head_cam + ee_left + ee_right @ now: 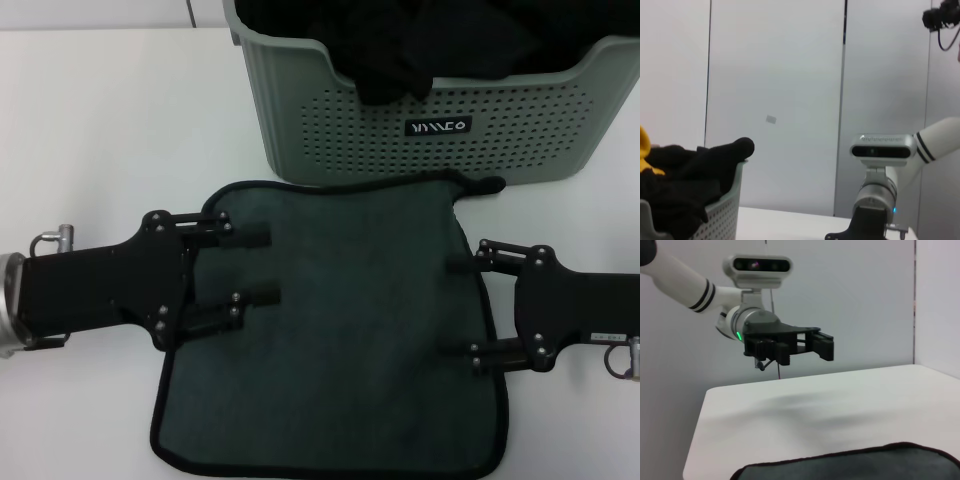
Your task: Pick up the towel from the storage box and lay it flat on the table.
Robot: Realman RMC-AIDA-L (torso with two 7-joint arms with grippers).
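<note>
The towel (330,330) lies spread flat on the white table (100,120), dark grey-green side up, black edging all round, just in front of the storage box (430,130). My left gripper (272,265) is over the towel's left part, open, with nothing between its fingers. My right gripper (450,307) is at the towel's right edge, also open and empty. In the right wrist view the left gripper (825,346) hangs clear above the table (815,410), and the towel's left edge (865,465) shows low in that picture.
Black cloths (400,40) fill the box and hang over its scooped rim. The left wrist view shows the box wall (722,215), the black cloths (690,175), a scrap of yellow cloth (644,150) and the right arm's wrist (880,200).
</note>
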